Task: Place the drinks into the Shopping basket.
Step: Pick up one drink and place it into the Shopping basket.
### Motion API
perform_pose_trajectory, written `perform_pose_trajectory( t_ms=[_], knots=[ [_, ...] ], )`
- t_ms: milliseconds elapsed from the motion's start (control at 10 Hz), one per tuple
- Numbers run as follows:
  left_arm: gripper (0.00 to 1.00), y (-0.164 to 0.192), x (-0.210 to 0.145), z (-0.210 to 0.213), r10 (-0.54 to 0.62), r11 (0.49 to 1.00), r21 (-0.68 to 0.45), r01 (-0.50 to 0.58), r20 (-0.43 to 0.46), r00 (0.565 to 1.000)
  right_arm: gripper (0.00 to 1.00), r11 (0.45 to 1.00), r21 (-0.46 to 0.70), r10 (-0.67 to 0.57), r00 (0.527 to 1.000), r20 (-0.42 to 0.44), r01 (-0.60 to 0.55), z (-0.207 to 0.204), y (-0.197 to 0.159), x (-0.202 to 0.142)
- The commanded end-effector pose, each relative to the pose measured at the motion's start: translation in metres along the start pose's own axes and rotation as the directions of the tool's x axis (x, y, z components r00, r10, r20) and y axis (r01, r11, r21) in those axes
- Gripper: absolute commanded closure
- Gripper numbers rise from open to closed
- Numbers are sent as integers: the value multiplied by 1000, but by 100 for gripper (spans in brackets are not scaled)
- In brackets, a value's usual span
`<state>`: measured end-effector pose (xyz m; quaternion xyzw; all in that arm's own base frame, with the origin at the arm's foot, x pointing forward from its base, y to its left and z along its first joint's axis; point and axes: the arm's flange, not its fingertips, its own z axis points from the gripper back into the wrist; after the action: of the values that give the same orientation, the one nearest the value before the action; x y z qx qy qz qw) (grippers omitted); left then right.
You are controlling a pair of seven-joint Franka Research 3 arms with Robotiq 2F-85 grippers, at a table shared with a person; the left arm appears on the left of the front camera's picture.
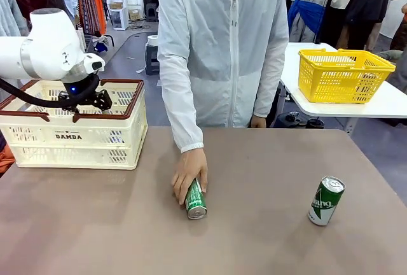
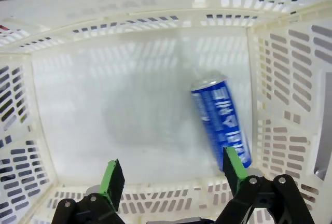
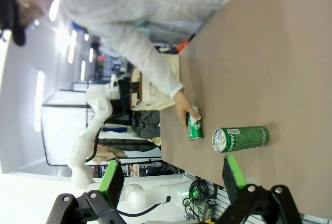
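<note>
One of three drinks in: blue Pocari Sweat can (image 2: 220,120) lies inside the Shopping basket (image 1: 70,136), left gripper (image 2: 173,171) open above. Left to go: green can (image 1: 196,200) under person's hand (image 1: 189,172) at the middle of the table (image 1: 95,224), second green can (image 1: 326,200) near its right edge. Right gripper (image 3: 171,175) open, empty.

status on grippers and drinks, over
left gripper open over cream slotted plastic crate, blue metal can lying inside. right gripper open, empty. green metal can standing on brown table, second green can under person's hand.
</note>
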<state>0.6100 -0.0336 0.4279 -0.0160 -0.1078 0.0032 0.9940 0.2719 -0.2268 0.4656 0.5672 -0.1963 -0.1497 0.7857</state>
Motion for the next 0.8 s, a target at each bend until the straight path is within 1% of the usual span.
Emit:
perform_pose_trajectory(
  t_ms=[0,100,200,300,400,500,600,700],
  knots=[
    [0,8,0,20,-7,1000,-27,7,7,1000,0,999,25,19,1000,13,-20,1,3,2],
    [0,15,-4,46,14,999,-34,-14,3,1000,0,999,25,19,1000,13,-20,1,3,2],
    [0,28,-16,87,-3,993,-117,1,-14,1000,0,999,25,19,1000,13,-20,1,3,2],
    [0,48,-37,131,-40,970,-242,36,-11,999,0,999,25,19,1000,13,-20,1,3,2],
    [0,74,-70,174,-91,938,-341,68,-50,995,0,999,25,19,1000,13,-20,1,3,2],
    [0,94,-102,199,-148,920,-370,131,-18,989,0,999,25,19,1000,13,-20,1,3,2],
    [0,119,-134,218,-297,838,-471,274,28,955,0,999,25,19,1000,13,-20,1,3,2],
    [0,147,-164,231,-262,776,-576,256,75,962,0,999,25,19,1000,13,-20,1,3,2]
  ],
)
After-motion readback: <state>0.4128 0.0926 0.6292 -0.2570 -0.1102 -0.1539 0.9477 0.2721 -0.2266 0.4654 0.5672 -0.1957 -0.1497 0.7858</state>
